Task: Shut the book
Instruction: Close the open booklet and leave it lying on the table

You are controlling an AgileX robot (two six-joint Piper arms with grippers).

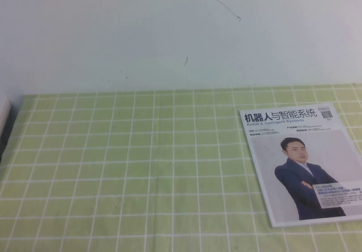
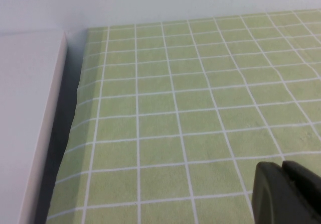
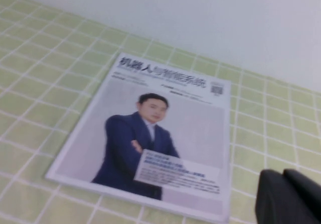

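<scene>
A plain whitish painted wall (image 1: pixel 169 31) is standing behind the counter (image 1: pixel 68 229) at 12 o'clock. A light green fabric cloth with white grid lines (image 1: pixel 124 167) is covering the counter from side to side.

The task's thing, a glossy paper magazine with a man in a navy suit on its cover (image 1: pixel 302 167), is lying flat on the cloth at about 4 o'clock in the high view. Its cover is facing up and its far side is running out of the picture at 3 o'clock. The right wrist view is showing the magazine (image 3: pixel 150 133) with its pages down and no leaf lifting. I am judging it already closed, with nothing left to fold over.

A flat white panel (image 1: pixel 3 113) is sitting at 9 o'clock, just beyond the cloth's edge, and the left wrist view is showing a dark gap between that panel (image 2: pixel 25 133) and the cloth.

Neither arm is showing in the high view, probably because both are drawn back toward 6 o'clock, clear of the magazine. The left gripper (image 2: pixel 285 189) is hanging over bare cloth near the 9 o'clock edge. The right gripper (image 3: pixel 286 194) is hanging near the magazine's corner, not touching it. Each has its fingers pressed together and is holding nothing.

No containers are appearing anywhere.
</scene>
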